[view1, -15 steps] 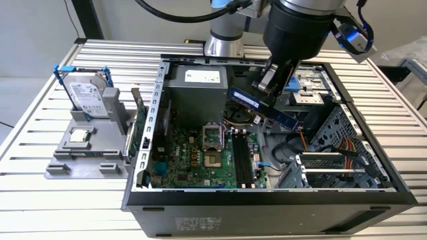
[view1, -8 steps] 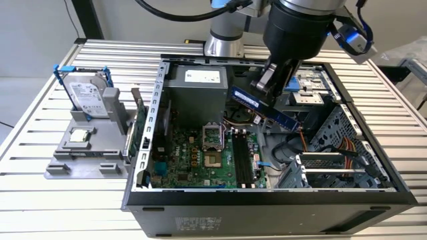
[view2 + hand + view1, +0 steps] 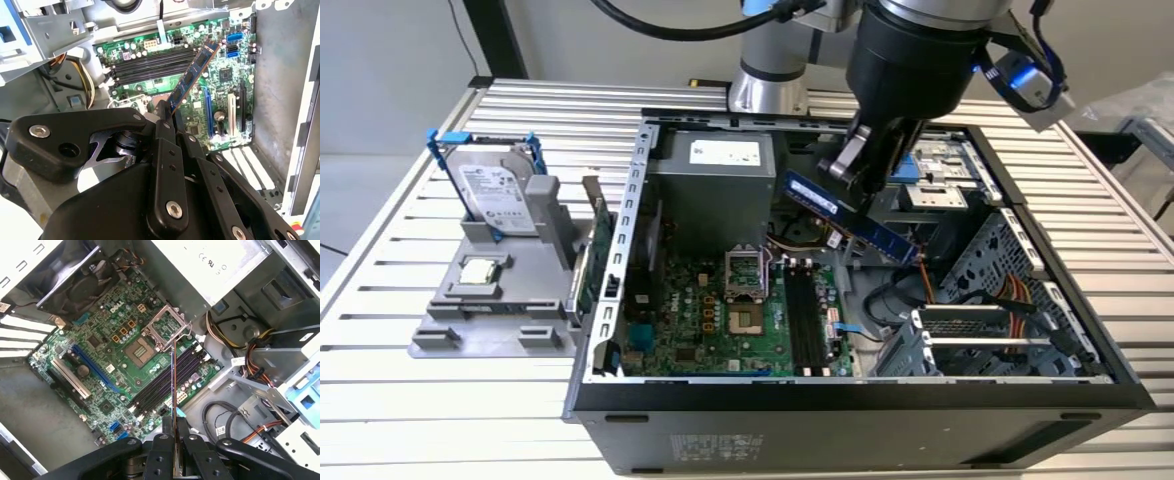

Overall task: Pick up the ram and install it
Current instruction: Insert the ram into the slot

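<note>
We hold the ram (image 3: 847, 213) clamped between the fingers of the gripper (image 3: 859, 172). It hangs tilted in the air over the open computer case (image 3: 640, 200), clear of the motherboard (image 3: 707, 310). Pickup is done; seating is not, since the memory slots (image 3: 152, 390) appear empty. The first wrist view presents the ram edge-on above those slots, while the exterior view shows its flat face and tilt.

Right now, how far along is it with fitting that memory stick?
Pickup is done: the tool grips the ram near its middle, tilted above the open computer case. Seating is left: the dark memory slots on the motherboard sit empty.
</note>
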You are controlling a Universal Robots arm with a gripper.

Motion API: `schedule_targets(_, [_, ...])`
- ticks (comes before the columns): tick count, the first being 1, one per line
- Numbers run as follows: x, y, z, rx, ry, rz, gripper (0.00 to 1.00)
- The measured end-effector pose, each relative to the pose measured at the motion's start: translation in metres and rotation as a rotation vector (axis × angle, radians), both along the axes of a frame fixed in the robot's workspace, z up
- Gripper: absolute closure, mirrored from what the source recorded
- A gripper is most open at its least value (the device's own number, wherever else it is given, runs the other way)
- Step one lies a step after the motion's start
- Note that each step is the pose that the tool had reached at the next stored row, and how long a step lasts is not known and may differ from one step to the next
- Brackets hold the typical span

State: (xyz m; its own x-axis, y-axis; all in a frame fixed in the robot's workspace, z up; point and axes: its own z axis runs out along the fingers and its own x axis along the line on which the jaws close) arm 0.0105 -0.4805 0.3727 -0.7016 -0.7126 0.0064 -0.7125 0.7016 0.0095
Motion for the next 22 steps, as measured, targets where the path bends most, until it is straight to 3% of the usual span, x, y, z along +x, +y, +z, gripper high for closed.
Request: schedule_targets(22, [0.0,0.0004,0.0,0.0,0.0,-0.117,1.0])
